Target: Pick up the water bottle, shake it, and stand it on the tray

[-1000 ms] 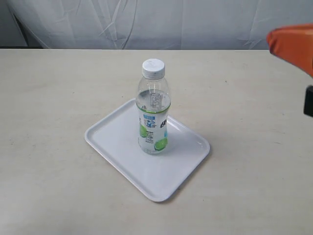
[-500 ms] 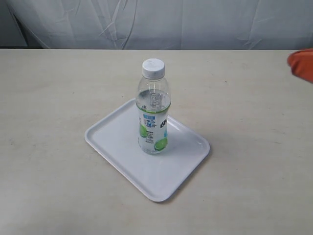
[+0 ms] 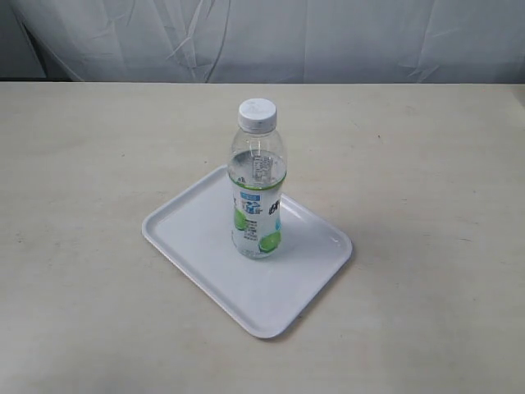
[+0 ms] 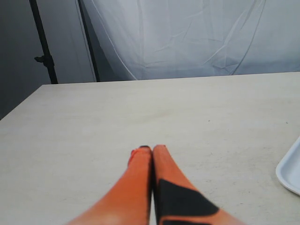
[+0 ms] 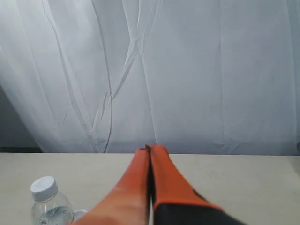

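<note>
The water bottle [image 3: 257, 183] stands upright on the white tray [image 3: 205, 246] in the middle of the table; its white cap and lime label show. Neither gripper appears in the exterior view. In the left wrist view my left gripper [image 4: 152, 149] is shut with nothing between its orange fingers, well above bare table, and a corner of the tray [image 4: 290, 168] shows off to one side. In the right wrist view my right gripper [image 5: 150, 150] is shut and empty, raised away from the bottle [image 5: 49, 201], whose cap and shoulder show at the frame's corner.
The beige table [image 3: 426, 164] surrounds the tray on all sides. A white curtain [image 3: 271, 37] hangs behind the table's far edge. A dark stand [image 4: 43, 42] rises beyond the table in the left wrist view.
The right arm's orange gripper has drawn back to the right and left the exterior view. The bottle and tray have not moved.
</note>
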